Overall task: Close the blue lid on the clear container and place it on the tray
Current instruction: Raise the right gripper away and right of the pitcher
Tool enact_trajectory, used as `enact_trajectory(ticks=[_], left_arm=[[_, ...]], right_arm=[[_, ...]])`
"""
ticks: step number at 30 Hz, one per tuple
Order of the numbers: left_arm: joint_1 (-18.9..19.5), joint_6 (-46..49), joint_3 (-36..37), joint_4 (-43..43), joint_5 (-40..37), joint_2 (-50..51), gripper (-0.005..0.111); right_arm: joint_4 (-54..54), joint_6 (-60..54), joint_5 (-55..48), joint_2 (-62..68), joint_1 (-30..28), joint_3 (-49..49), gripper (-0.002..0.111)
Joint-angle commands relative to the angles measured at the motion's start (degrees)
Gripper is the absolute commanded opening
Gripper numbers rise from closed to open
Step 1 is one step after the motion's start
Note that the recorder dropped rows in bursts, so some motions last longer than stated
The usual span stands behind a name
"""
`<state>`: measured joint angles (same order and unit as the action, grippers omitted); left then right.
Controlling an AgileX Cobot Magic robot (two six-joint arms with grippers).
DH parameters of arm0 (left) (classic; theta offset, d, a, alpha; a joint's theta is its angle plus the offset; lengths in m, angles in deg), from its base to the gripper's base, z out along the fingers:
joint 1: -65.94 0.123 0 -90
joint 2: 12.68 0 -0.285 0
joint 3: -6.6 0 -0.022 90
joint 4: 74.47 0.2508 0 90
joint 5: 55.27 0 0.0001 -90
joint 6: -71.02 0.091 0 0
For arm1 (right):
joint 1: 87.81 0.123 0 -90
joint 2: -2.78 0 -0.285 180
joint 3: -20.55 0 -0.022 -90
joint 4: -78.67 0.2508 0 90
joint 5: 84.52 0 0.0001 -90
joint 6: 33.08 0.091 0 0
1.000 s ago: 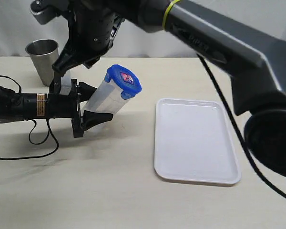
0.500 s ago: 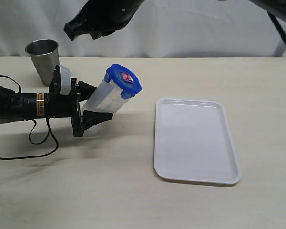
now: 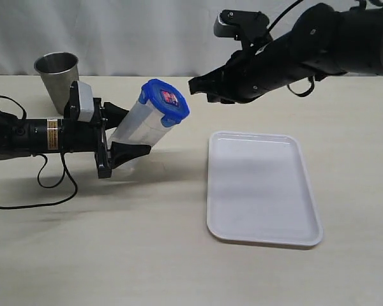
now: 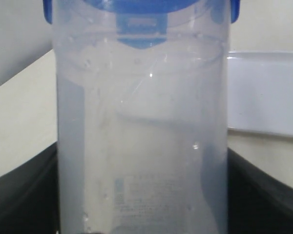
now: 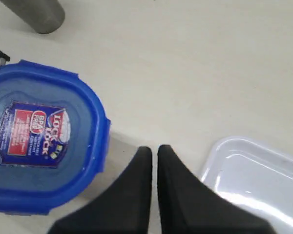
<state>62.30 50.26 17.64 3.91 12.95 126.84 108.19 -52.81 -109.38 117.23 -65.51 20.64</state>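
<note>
Moved: right gripper (image 3: 193,88) near blue lid (image 3: 165,101) | one clear container (image 3: 140,125) | one tray (image 3: 262,185)

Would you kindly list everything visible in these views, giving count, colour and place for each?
clear container: one, clear, tilted, in the left gripper
blue lid: one, translucent blue, red-and-white label, on the container's top
tray: one, white, on the table, right of the container
steel cup: one, grey, back left
cable: one, black, looped under the left arm
table: one, beige
left gripper: black, clamped on the container
right gripper: black, shut, holding nothing, beside the lid
</note>
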Motion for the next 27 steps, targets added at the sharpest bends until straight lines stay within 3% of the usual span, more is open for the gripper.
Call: enact_trajectory(ticks=[1, 11, 20, 27], left_arm=[[-1.04, 0.12, 0.19, -1.07, 1.75, -0.88, 0.0], [-1.81, 0.12, 0.19, -1.54, 1.75, -0.88, 0.0], [-1.81, -4.11, 0.19, -2.8, 1.75, -0.88, 0.0], [-1.81, -8.67, 0.19, -4.06, 1.75, -1.04, 0.0]], right_arm=[[16.75, -14.34, -0.43, 3.04, -0.15, -0.28, 0.004], [31.38, -28.86, -6.4, 3.49, -0.15, 0.54, 0.004], [34.74, -33.79, -11.66, 3.12, -0.15, 1.87, 0.004], [29.49, -32.67, -7.27, 0.96, -0.28, 2.7, 0.004]])
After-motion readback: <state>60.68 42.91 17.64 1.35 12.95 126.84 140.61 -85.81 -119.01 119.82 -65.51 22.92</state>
